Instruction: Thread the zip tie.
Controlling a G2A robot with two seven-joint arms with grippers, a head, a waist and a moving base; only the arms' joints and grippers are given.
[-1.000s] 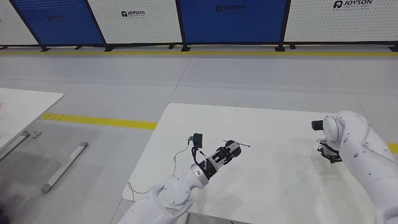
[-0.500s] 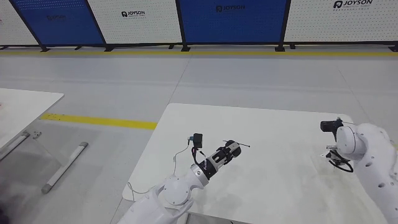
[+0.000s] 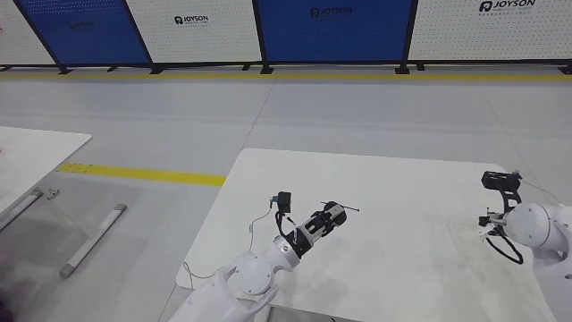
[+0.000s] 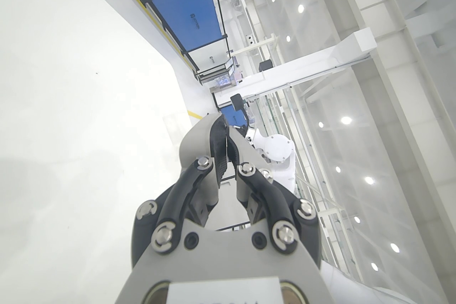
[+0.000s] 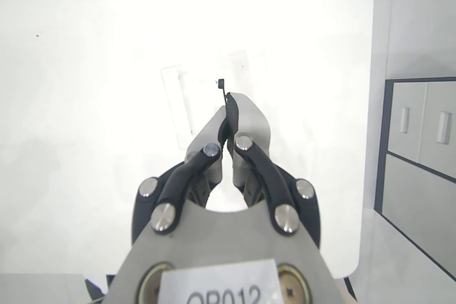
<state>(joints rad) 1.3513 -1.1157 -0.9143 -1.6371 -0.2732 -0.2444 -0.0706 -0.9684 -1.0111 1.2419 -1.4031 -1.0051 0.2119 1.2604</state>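
Nearest the robot, the left claw (image 3: 334,214) is held clenched above the desk (image 3: 402,188), well apart from the pale rectangular patch (image 5: 185,88) marked on the desk top. A thin black strand (image 3: 350,207) is seen projecting from its tip. Whether this is a tie's tail or a 2nd tie cannot be told.

Directly above the patch, the right claw (image 5: 228,99) is clamped on the zip tie (image 5: 221,83). Only the small square head and a short neck stand out just past the fingertips, and the rest of the tie is hidden between the ribbed pads. The tie is judged to be lifted off the patch.

Beyond the patch, past the desk's far edge, a yellow floor line (image 3: 134,173) and a row of blue and white panels (image 3: 335,13) are seen.

Threading is judged not yet begun, since the 2 claws are well apart. Several failures can be foreseen:
- The head could be twisted between the pads during the approach, so that its slot is turned away from the incoming tail.
- So little of the head is exposed that the slot could be blocked by the fingertips.
- A slender tail could be buckled or deflected if it is pushed slightly off line.
- The tie could be dropped if the clamp is relaxed.
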